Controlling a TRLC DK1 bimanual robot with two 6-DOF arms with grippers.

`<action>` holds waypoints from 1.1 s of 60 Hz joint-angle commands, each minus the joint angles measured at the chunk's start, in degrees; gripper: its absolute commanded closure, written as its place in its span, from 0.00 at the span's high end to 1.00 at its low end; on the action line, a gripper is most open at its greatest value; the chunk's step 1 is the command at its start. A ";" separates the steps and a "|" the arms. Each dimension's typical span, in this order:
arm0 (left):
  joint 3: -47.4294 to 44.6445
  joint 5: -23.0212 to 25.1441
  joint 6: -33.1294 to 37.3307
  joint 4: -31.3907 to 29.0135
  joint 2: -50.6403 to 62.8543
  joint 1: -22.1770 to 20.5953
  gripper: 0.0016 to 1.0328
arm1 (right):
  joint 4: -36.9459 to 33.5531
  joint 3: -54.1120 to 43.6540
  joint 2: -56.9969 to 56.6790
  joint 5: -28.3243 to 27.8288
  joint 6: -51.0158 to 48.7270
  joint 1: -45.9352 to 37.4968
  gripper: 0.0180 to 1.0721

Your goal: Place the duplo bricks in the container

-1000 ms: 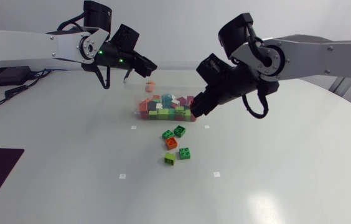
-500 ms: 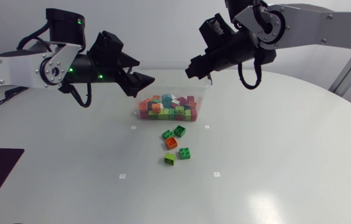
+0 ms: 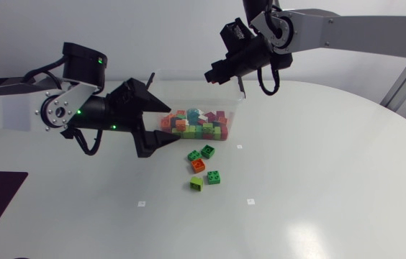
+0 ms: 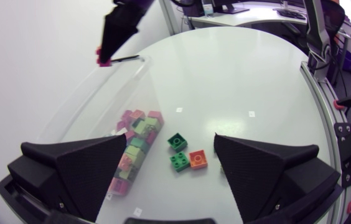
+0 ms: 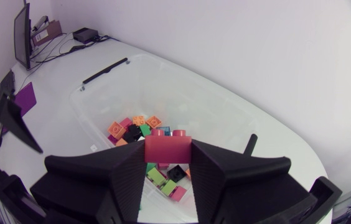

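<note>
Right wrist view: right fingers [image 5: 101,180] pinch red studded brick [image 5: 168,150]; left fingers [image 4: 82,168] spread.

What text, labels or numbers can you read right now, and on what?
No text can be read in any view.
On the loose bricks: plain, no print.
On the red brick in the right pincer: plain face, no print.
On the container: clear walls, no label visible.
On the white table markers: too small to tell.

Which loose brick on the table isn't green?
The orange brick, sitting in the middle of the little group in front of the container. The four green bricks around it are all green shades.
</note>
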 commanded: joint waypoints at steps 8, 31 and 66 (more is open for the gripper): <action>-1.15 1.92 7.59 -3.14 3.68 -2.44 0.95 | -0.49 7.83 7.39 0.84 1.85 -1.27 0.27; 2.46 1.57 18.75 -12.81 8.51 -5.69 0.94 | -3.74 19.26 15.74 2.95 3.08 -1.27 0.80; 11.60 -7.13 29.47 -26.17 18.09 -12.11 0.92 | -0.05 1.94 -1.58 2.78 2.64 -1.97 0.95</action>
